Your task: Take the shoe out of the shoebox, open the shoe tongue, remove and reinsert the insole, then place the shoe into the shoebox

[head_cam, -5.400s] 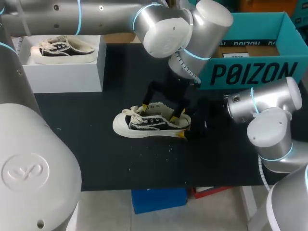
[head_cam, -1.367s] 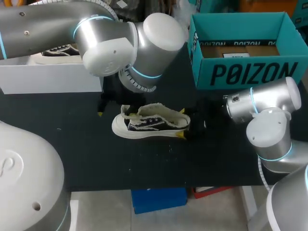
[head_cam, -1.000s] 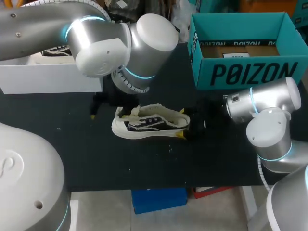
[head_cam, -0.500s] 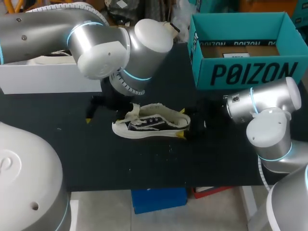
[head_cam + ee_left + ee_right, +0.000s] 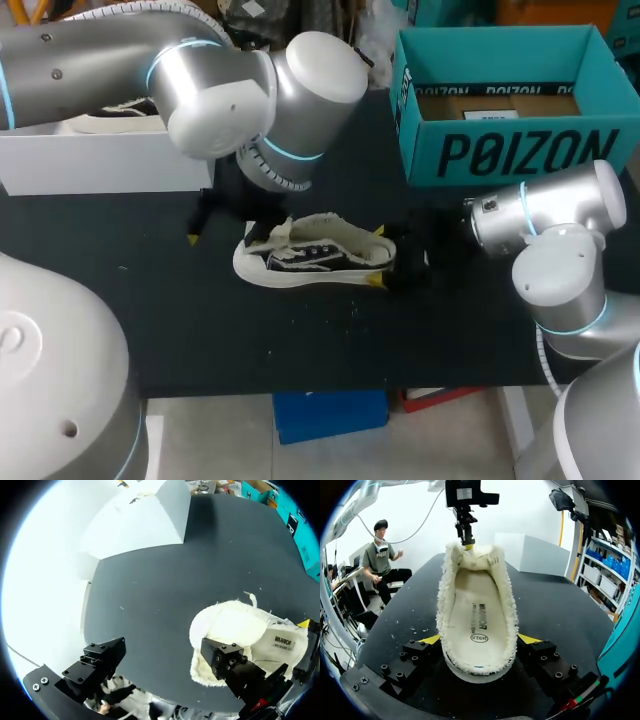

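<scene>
Right claw (image 5: 479, 641) clamps the shoe (image 5: 477, 605) at its heel; left claw (image 5: 162, 659), fingers (image 5: 235, 672) apart, should hook the tongue (image 5: 487, 557), lifting gently.

The left arm (image 5: 215, 90) and the right arm (image 5: 555, 240) are built of silver-grey tubes joined by bulbous joints with white caps. Thin glowing light-blue rings are set around the joints, and a ribbed collar (image 5: 272, 172) is seen at the left wrist. The left gripper (image 5: 161, 647) and the right gripper (image 5: 479, 640) are each made of two black blocks studded with screws. Yellow tips (image 5: 431, 639) are shown on the right one, and a red and green wire (image 5: 575, 700) is run beside one block.
</scene>
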`<state>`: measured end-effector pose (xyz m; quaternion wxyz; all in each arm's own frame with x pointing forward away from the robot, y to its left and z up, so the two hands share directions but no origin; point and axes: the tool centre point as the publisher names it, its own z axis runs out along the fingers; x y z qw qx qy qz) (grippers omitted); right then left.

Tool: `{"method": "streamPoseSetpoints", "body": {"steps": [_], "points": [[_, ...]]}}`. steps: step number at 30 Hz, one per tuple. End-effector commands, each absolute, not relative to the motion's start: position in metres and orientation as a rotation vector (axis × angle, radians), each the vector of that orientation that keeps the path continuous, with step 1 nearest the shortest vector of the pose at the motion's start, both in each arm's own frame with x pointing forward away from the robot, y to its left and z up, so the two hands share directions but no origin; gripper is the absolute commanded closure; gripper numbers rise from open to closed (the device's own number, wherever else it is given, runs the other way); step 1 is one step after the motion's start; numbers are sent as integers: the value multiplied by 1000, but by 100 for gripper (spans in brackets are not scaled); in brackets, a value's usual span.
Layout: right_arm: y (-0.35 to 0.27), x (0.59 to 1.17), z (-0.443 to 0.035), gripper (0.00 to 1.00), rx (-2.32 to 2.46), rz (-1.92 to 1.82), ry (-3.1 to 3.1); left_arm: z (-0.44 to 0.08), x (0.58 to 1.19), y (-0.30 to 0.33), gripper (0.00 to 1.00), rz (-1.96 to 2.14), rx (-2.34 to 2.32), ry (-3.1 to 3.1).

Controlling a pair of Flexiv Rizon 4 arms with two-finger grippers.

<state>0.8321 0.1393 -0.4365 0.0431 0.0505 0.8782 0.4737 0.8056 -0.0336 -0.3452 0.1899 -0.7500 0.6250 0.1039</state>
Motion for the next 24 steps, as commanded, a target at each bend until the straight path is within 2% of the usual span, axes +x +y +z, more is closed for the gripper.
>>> {"method": "streamPoseSetpoints", "body": {"steps": [1, 5, 6, 8, 9, 12, 16, 18, 24], "points": [[139, 833, -438, 100, 157, 1448, 2686, -313, 793, -33, 0, 159, -2009, 1891], [139, 833, -438, 100, 157, 1448, 2686, -292, 795, -42, 0, 78, -1850, 2081], [139, 833, -438, 100, 157, 1448, 2686, -288, 797, -45, 13, 78, -1792, 2135], [139, 833, -438, 100, 157, 1448, 2686, -281, 805, -52, 82, 53, -1678, 2280], [139, 833, -438, 100, 157, 1448, 2686, -279, 810, -56, 100, 38, -1591, 2406], [139, 833, -438, 100, 157, 1448, 2686, -276, 822, -70, 100, -51, -1287, 2772], [139, 833, -438, 100, 157, 1448, 2686, -282, 834, -97, 100, -76, -649, 3205], [139, 833, -438, 100, 157, 1448, 2686, -292, 841, -110, 100, 58, -433, 3215], [139, 833, -438, 100, 157, 1448, 2686, -294, 866, -133, 100, -24, -91, 3358]]}}
